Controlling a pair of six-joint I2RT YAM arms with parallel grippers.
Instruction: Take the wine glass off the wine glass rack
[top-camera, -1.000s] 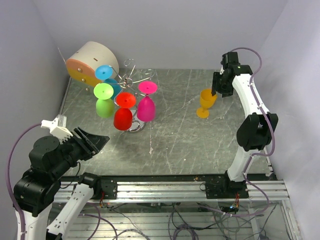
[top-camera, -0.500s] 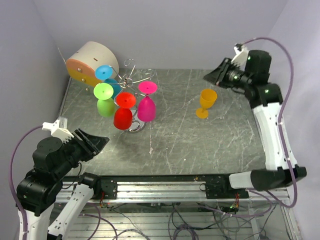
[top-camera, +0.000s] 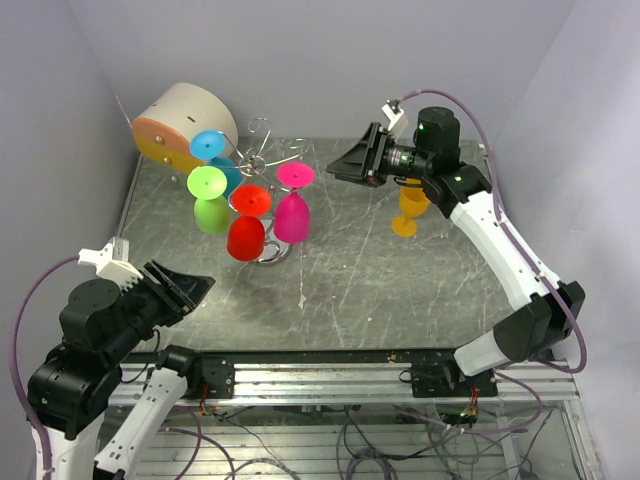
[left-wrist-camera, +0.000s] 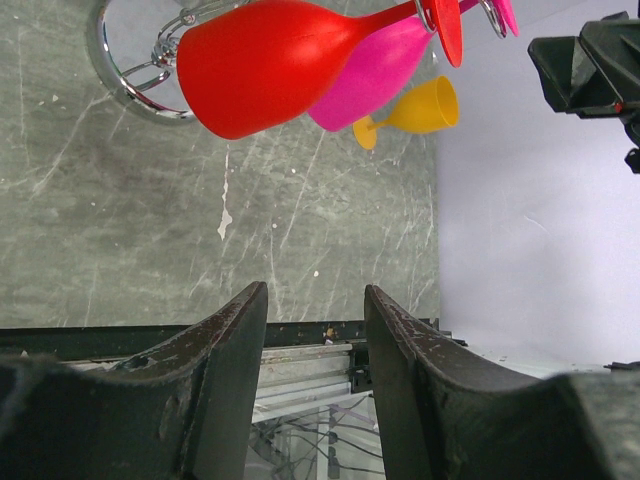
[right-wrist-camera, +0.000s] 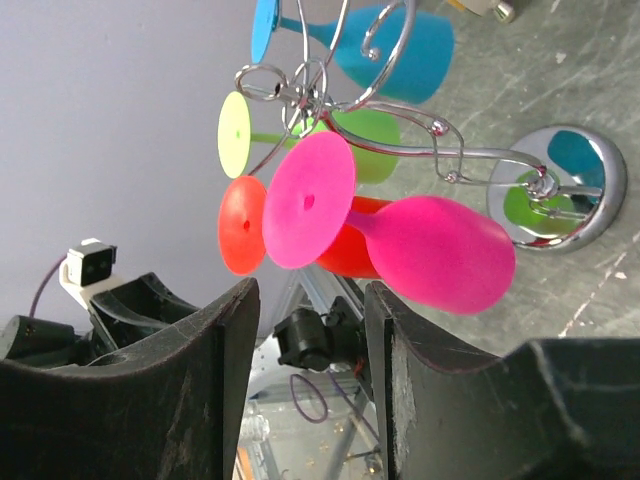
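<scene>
Clearly the right gripper (top-camera: 336, 172), jaws apart and empty, faces the pink wine glass (top-camera: 292, 216) hanging at its 8 o'clock on the wine glass rack (right-wrist-camera: 580, 205); the left gripper (top-camera: 198, 286) is apart too.

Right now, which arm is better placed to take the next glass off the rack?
Right. The right gripper, open, hovers near the rack, facing the pink glass. The left gripper sits back near the table's front edge, farther off.
</scene>
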